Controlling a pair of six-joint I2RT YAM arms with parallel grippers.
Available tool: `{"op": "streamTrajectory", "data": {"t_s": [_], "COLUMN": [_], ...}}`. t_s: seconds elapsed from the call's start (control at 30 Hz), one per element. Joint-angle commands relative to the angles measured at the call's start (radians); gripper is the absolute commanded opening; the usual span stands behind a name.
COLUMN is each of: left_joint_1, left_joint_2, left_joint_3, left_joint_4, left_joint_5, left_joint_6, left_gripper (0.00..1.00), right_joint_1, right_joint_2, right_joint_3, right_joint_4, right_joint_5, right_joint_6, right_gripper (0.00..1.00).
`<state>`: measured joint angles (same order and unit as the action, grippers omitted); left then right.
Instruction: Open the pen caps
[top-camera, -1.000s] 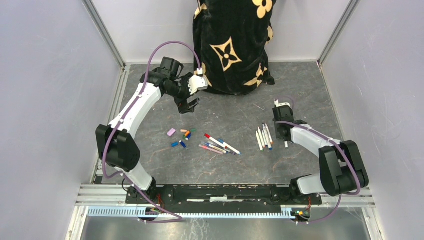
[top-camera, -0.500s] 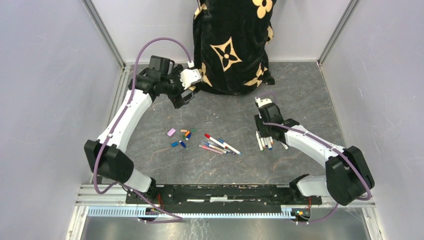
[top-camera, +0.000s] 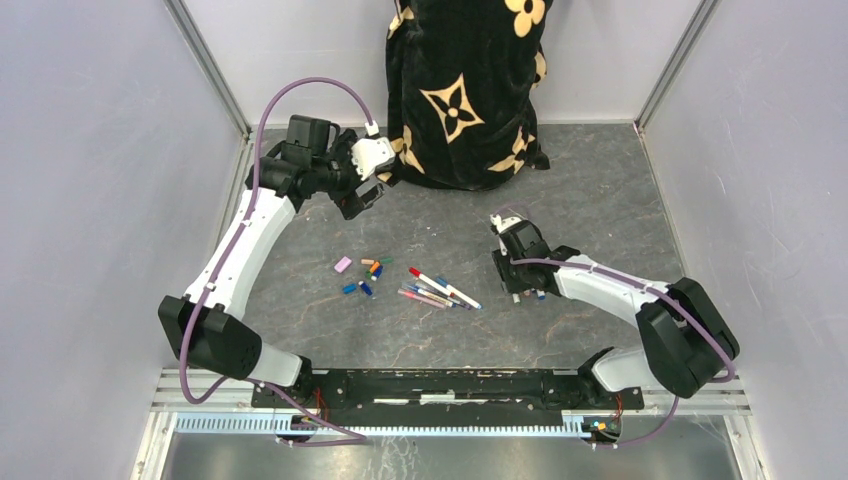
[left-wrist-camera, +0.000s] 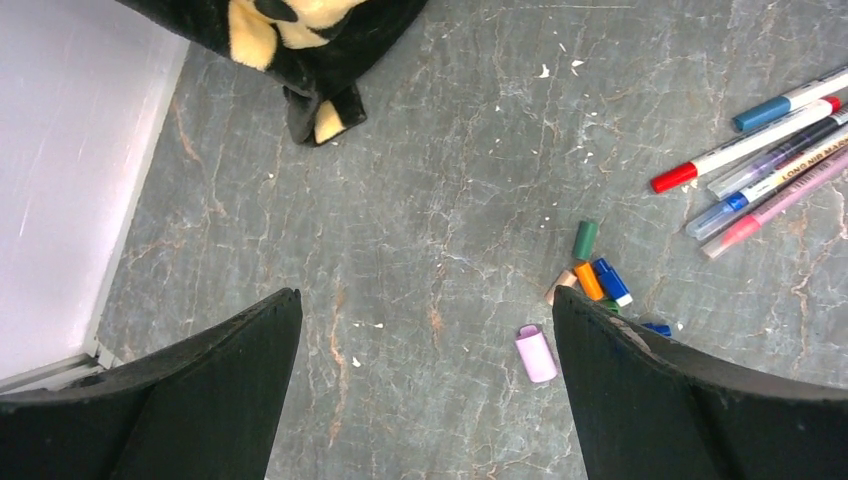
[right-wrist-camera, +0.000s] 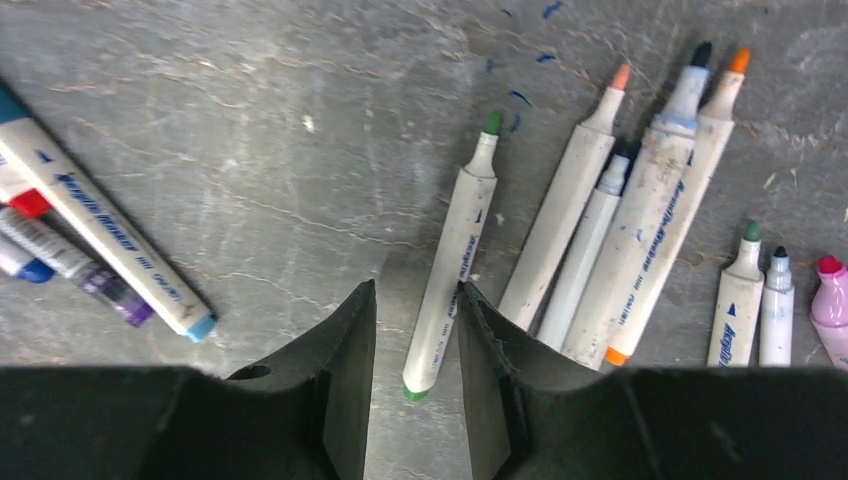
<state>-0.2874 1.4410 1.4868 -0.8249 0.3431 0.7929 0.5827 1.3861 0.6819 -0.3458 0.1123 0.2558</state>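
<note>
Loose pen caps lie left of centre: a pink cap (left-wrist-camera: 536, 354) (top-camera: 343, 265), plus green (left-wrist-camera: 585, 239), orange (left-wrist-camera: 589, 281) and blue (left-wrist-camera: 611, 281) ones. Capped pens (top-camera: 440, 290) (left-wrist-camera: 740, 148) lie in a bundle beside them. Several uncapped white pens (right-wrist-camera: 600, 220) lie in a row under my right gripper (right-wrist-camera: 416, 288) (top-camera: 510, 272). It stands part open low over the table. A green-tipped pen (right-wrist-camera: 455, 240) lies between its fingers, close to the right one, with a gap on the left. My left gripper (left-wrist-camera: 427, 293) (top-camera: 362, 197) hangs wide open and holds nothing, back-left of the caps.
A black bag with tan flowers (top-camera: 465, 90) stands at the back centre, its hem close to my left gripper. Grey walls close in both sides. Small white crumbs dot the stone-patterned tabletop (top-camera: 600, 190).
My right arm has swung left and nearer, down over the row of uncapped pens. My left arm has pulled back and left toward the corner, still open.
</note>
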Motion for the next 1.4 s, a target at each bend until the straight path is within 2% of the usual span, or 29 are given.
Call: {"op": "streamTrajectory", "data": {"t_s": [0.0, 0.2, 0.27, 0.43, 0.5, 0.63, 0.8, 0.97, 1.1, 1.37], "left_joint_1": [0.006, 0.015, 0.017, 0.021, 0.021, 0.021, 0.021, 0.021, 0.021, 0.021], "left_joint_2": [0.0, -0.01, -0.009, -0.01, -0.01, -0.01, 0.0, 0.003, -0.001, 0.013], "left_joint_3": [0.032, 0.037, 0.043, 0.056, 0.061, 0.06, 0.054, 0.053, 0.054, 0.06], "left_joint_4": [-0.015, -0.022, -0.034, -0.085, -0.106, -0.132, -0.145, -0.152, -0.151, -0.157], "left_joint_5": [0.06, 0.094, 0.096, 0.137, 0.15, 0.16, 0.15, 0.144, 0.154, 0.151], "left_joint_6": [-0.046, -0.055, -0.048, -0.023, -0.011, 0.017, 0.03, 0.036, 0.037, 0.029], "left_gripper": [1.0, 1.0, 1.0, 1.0, 1.0, 1.0, 1.0, 1.0, 1.0, 1.0], "right_joint_1": [0.047, 0.134, 0.169, 0.214, 0.221, 0.224, 0.224, 0.224, 0.232, 0.258], "right_joint_2": [-0.027, 0.043, 0.058, 0.127, 0.152, 0.177, 0.194, 0.132, 0.102, 0.163], "right_joint_3": [0.078, 0.145, 0.147, 0.154, 0.15, 0.144, 0.14, 0.172, 0.201, 0.167], "right_joint_4": [0.041, 0.041, 0.075, 0.128, 0.143, 0.158, 0.153, 0.127, 0.126, 0.136], "right_joint_5": [0.04, 0.066, 0.029, -0.085, -0.106, -0.144, -0.138, -0.043, -0.096, -0.11], "right_joint_6": [0.008, -0.036, -0.058, -0.096, -0.108, -0.112, -0.111, -0.103, -0.089, -0.083], "right_gripper": [0.4, 0.44, 0.45, 0.39, 0.35, 0.34, 0.37, 0.42, 0.43, 0.42]}}
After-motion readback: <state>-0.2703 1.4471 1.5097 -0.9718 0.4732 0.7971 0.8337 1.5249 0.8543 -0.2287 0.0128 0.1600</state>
